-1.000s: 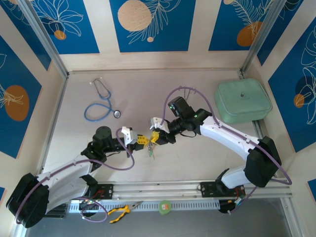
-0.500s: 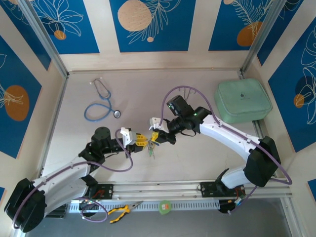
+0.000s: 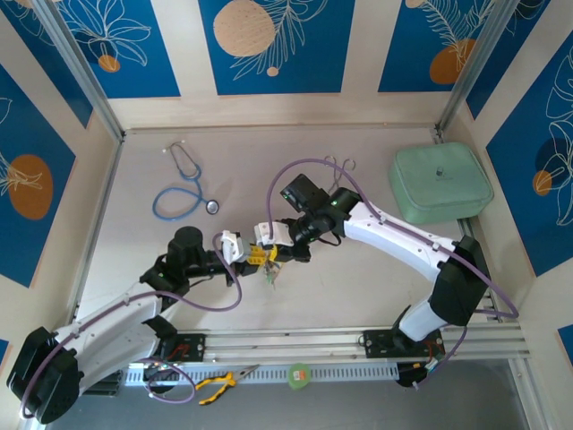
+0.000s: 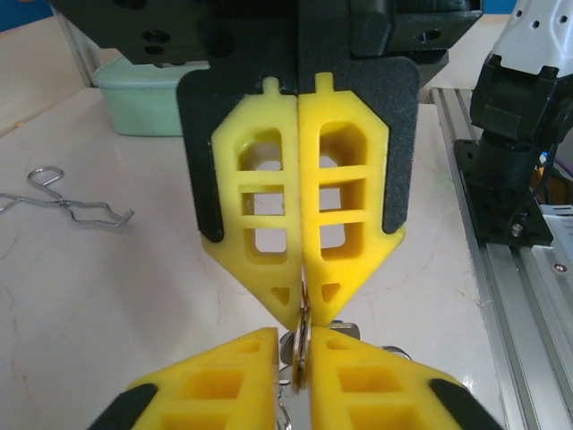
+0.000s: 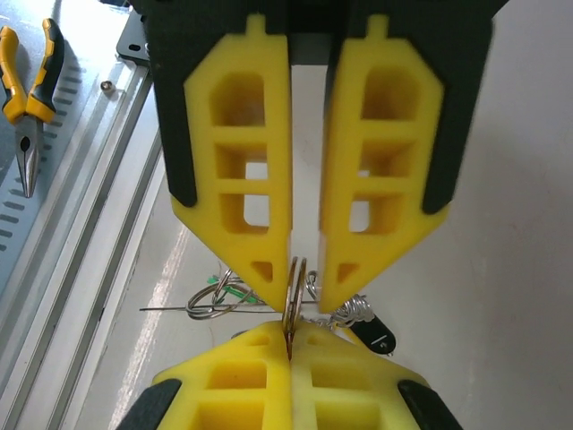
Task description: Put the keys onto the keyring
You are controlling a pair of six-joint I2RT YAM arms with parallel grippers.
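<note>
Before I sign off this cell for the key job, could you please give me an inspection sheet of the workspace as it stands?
Surface: pale table, no spills seen.
Job's things: keyring held edge-on by the right gripper; black-headed key lies just beyond the fingertips; blue-headed key cannot be told.
Clutter: stethoscope, forceps and mint-green case on the table; yellow-handled pliers on the front ledge.
Grippers: left gripper and right gripper meet tip to tip, only the right one pinching the keyring.
Cables: purple cable loops along each arm.
Surroundings: blue floral wall panels; nothing else seen.
</note>
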